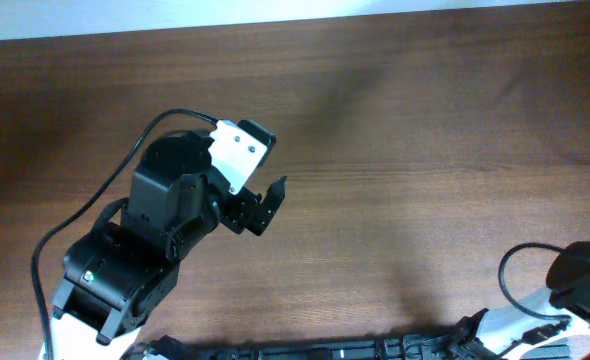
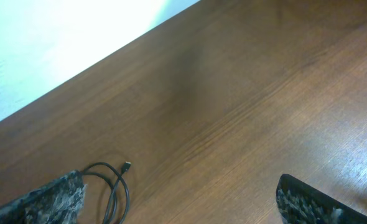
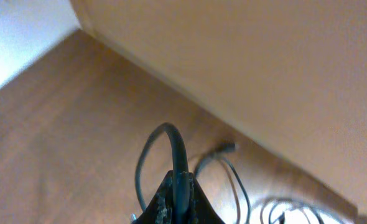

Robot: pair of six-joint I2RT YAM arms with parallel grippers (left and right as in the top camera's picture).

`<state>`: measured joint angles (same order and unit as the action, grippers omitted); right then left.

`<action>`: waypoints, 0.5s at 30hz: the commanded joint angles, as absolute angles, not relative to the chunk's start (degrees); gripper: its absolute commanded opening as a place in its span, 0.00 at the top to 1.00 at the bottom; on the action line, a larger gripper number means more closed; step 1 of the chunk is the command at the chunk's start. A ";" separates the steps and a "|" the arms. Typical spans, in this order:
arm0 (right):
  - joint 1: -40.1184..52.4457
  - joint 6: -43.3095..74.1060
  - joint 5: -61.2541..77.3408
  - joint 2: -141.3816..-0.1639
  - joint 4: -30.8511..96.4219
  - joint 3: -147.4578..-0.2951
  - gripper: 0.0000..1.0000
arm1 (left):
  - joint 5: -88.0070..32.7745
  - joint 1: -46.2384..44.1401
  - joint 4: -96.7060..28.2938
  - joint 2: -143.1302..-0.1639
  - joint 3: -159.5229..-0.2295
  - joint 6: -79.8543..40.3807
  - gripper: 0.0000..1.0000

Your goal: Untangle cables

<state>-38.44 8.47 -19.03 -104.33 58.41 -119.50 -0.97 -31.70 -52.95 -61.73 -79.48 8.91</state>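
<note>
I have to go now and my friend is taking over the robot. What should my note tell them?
Left hand: open, holding nothing, hovering over the table.
Right hand: shut on a thin black cable that loops up from its fingers; it sits at the table's near right corner, barely visible from overhead.
More cable, with a small plug end, lies looped on the table just below the left hand.
Done: one cable is gripped.
Left: it is hard to tell whether the cables are apart yet, so check for tangles, pull them free and lay them out separately.
</note>
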 commanded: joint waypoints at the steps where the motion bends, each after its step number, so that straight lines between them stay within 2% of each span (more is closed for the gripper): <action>1: -42.48 12.21 -19.77 -107.15 61.19 -119.04 0.96 | -0.16 -31.62 -52.88 -61.80 -79.90 8.21 0.01; 4: -45.76 15.75 -19.20 -109.47 63.61 -118.91 0.96 | -0.16 -31.62 -52.88 -61.80 -79.90 8.21 0.01; 9: -50.37 15.97 -9.52 -113.47 64.77 -118.76 0.96 | -0.16 -31.62 -52.88 -61.80 -79.90 8.21 0.01; 15: -51.86 15.99 -8.95 -116.49 65.45 -118.52 0.96 | -0.16 -31.62 -52.88 -61.80 -79.90 8.21 0.01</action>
